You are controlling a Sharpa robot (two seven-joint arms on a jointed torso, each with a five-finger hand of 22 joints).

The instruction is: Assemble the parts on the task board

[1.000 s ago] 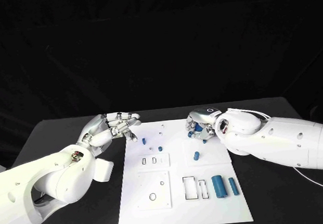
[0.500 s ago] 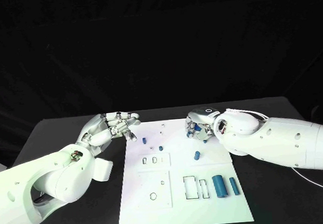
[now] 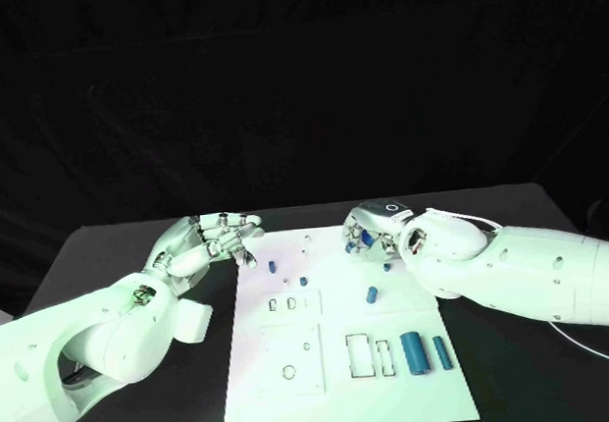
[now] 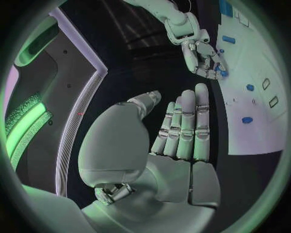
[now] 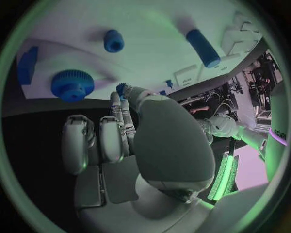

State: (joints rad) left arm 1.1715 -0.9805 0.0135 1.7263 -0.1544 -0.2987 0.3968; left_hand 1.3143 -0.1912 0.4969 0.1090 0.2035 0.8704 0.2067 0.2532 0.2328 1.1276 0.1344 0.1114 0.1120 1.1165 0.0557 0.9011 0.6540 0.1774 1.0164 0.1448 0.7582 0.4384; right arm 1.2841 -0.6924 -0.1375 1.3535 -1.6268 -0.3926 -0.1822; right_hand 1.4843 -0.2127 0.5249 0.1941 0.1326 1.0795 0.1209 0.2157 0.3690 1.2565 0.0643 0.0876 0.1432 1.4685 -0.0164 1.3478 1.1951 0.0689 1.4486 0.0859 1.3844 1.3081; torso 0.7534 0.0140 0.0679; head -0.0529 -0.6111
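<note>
Over the board's [image 3: 405, 400] far end, your right hand [image 3: 371, 237] pinches a small blue part [image 5: 123, 89].
Carry it left; left hand [image 3: 207, 240] hovers, fingers [image 4: 185, 124] straight, holding nothing.

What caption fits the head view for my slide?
Right hand holds a blue part over the task board; left hand waits open beside it.

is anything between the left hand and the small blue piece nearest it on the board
Nothing visible. The left hand hangs empty at the white board's far left corner, and only bare board lies between its fingertips and the small blue piece.
</note>
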